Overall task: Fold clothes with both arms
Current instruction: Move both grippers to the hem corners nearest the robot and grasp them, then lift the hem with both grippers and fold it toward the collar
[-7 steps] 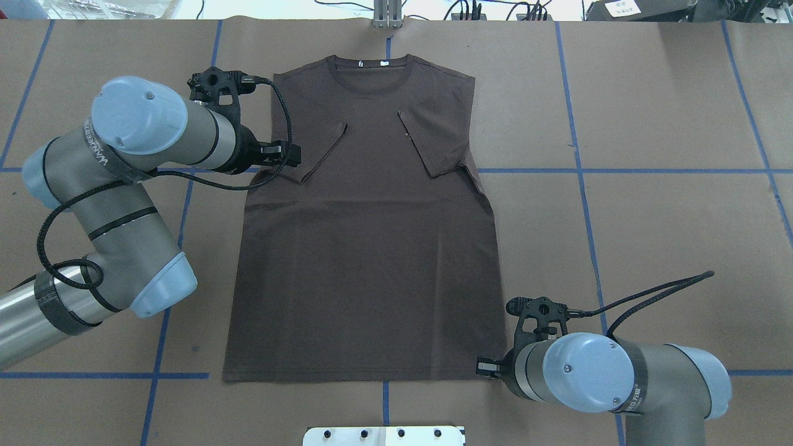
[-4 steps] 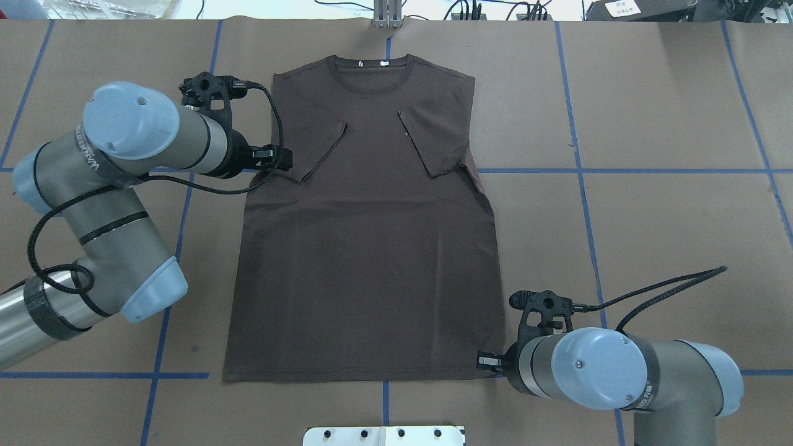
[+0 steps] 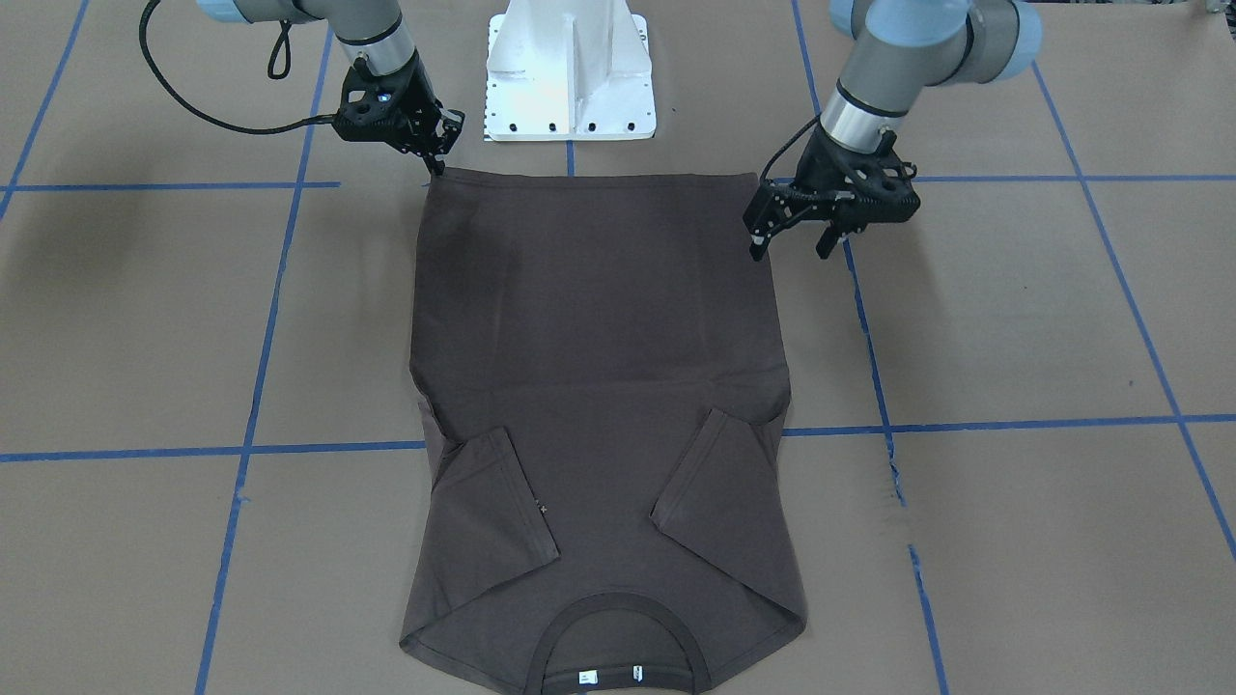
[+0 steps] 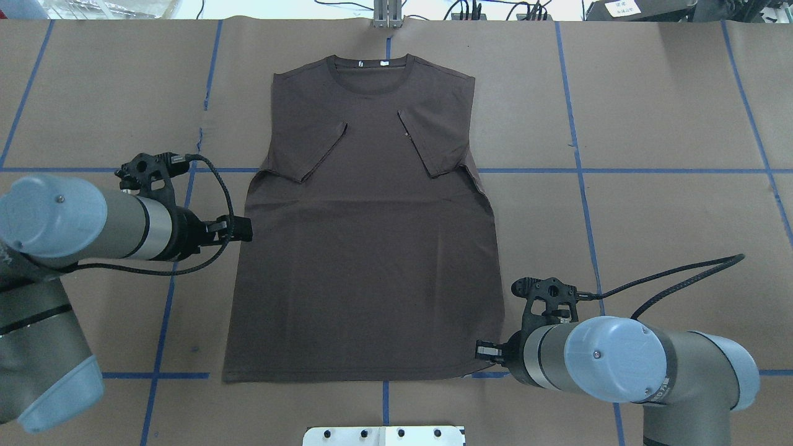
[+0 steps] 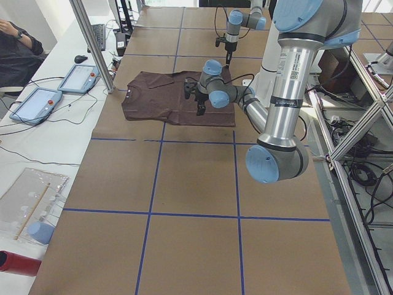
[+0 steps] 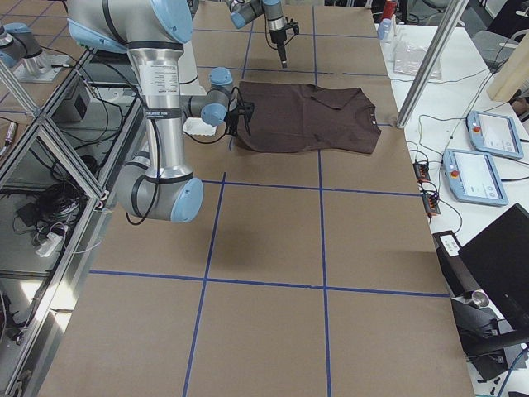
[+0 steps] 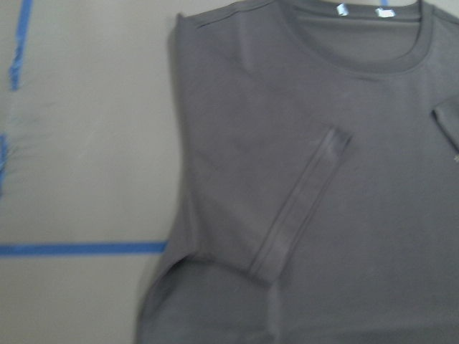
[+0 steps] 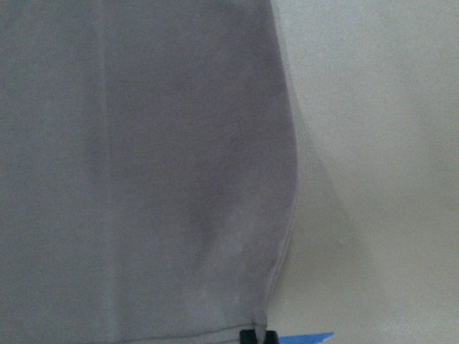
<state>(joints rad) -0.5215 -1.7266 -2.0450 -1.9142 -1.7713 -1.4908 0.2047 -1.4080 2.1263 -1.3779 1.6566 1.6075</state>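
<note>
The dark brown T-shirt (image 4: 372,248) lies flat and face up on the brown paper, collar (image 3: 618,632) away from the robot, both sleeves folded inward. My left gripper (image 3: 790,246) hangs open just above the shirt's left side edge, about mid-length, fingers apart and holding nothing; from overhead the left gripper (image 4: 243,229) sits at that edge. My right gripper (image 4: 486,352) is at the near right hem corner, its fingertips (image 8: 249,335) closed on the cloth, and the corner curls up toward them. The left wrist view shows the folded left sleeve (image 7: 301,208).
The white pedestal base (image 3: 570,77) stands just behind the hem. Blue tape lines (image 4: 619,170) grid the paper. A metal post (image 4: 387,15) rises beyond the collar. A side bench holds tablets (image 5: 58,86), and a person (image 5: 15,49) sits there.
My left arm has drawn back from the left sleeve along the shirt's side toward the robot. The right gripper has risen a little; the right hem corner has pulled in and curled up.
</note>
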